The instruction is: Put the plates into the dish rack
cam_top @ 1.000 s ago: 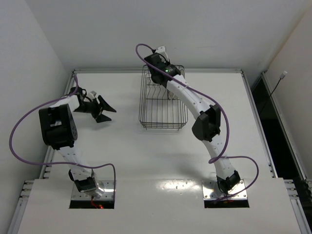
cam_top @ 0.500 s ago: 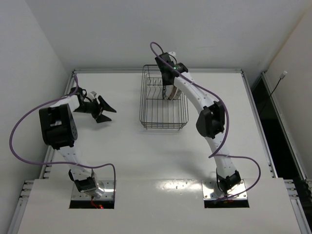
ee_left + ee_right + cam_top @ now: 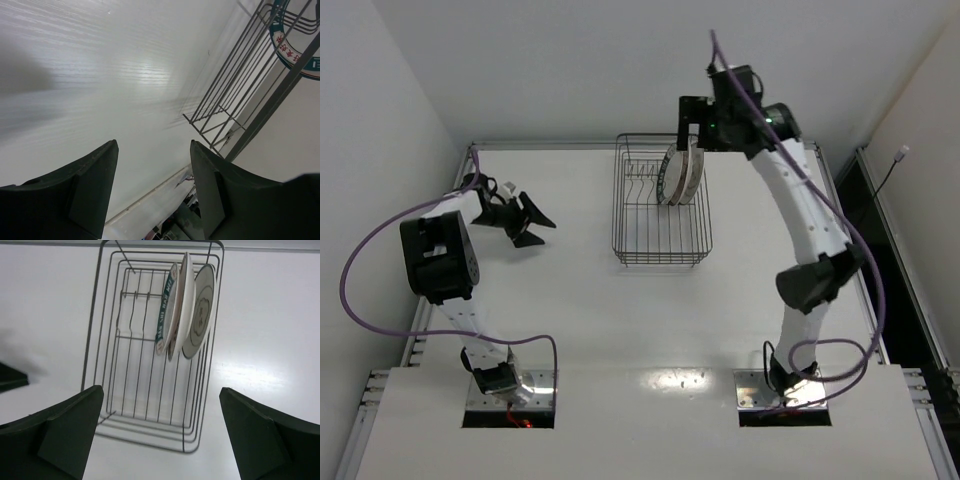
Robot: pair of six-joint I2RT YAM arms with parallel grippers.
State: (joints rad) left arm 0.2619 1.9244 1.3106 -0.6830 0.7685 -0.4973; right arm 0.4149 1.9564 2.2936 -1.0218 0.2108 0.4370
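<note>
The dish rack (image 3: 660,240) stands at the back middle of the table. Three plates (image 3: 682,172) stand on edge in its far right part. In the right wrist view they lean side by side: the plate with the dark blue lettered rim (image 3: 162,322), the plain white plate (image 3: 186,300) and a third plate (image 3: 200,315) showing its underside. My right gripper (image 3: 690,128) hangs open high above the rack (image 3: 145,370), its jaws wide and empty (image 3: 160,389). My left gripper (image 3: 542,232) is open and empty at the far left, with the lettered plate (image 3: 295,45) and rack wires (image 3: 235,90) beyond its fingers (image 3: 95,185).
Raised white walls edge the table at the back and the left. The left arm's purple cable (image 3: 380,240) loops out over the left edge. A dark gap (image 3: 880,250) runs along the table's right side.
The right gripper opened, let go of the plate it had lowered into the rack, and rose up and back to the right. The left arm stayed still.
</note>
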